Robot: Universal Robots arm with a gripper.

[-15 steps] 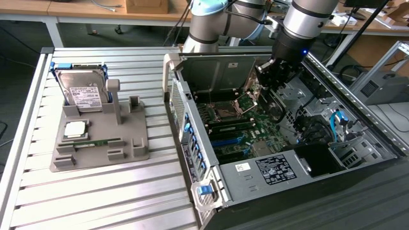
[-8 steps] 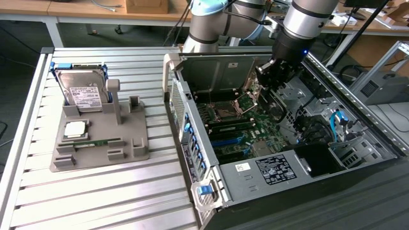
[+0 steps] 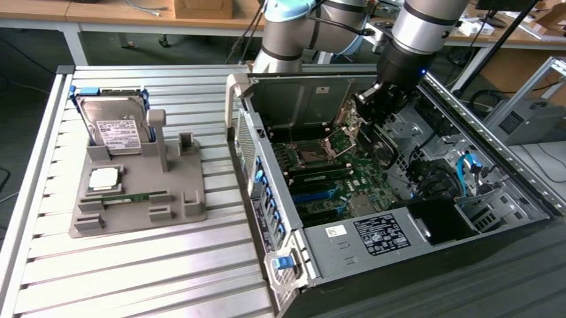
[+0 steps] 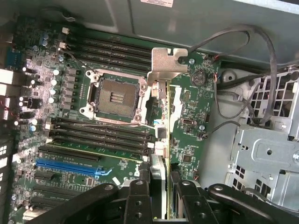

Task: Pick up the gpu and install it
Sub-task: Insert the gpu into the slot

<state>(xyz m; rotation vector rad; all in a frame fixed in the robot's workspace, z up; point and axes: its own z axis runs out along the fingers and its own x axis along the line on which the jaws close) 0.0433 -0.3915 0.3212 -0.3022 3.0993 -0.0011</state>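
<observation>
As I read the wrist view, the gripper [image 4: 161, 187] is clamped on the gpu [image 4: 160, 135], held edge-on above the motherboard [image 4: 196, 112]; its long axis runs out to the silver bracket [image 4: 167, 61], crosswise to the blue slot [image 4: 70, 165].

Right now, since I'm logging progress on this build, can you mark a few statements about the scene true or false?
1. The hand grips the gpu above the motherboard inside the case. True.
2. The hard drive lies inside the case. False: it stands in the grey holder outside the case, on the exterior view's left.
3. The processor socket on the motherboard is empty. True.
4. The green memory stick sits in the blue slot. False: it lies in the grey holder.
</observation>
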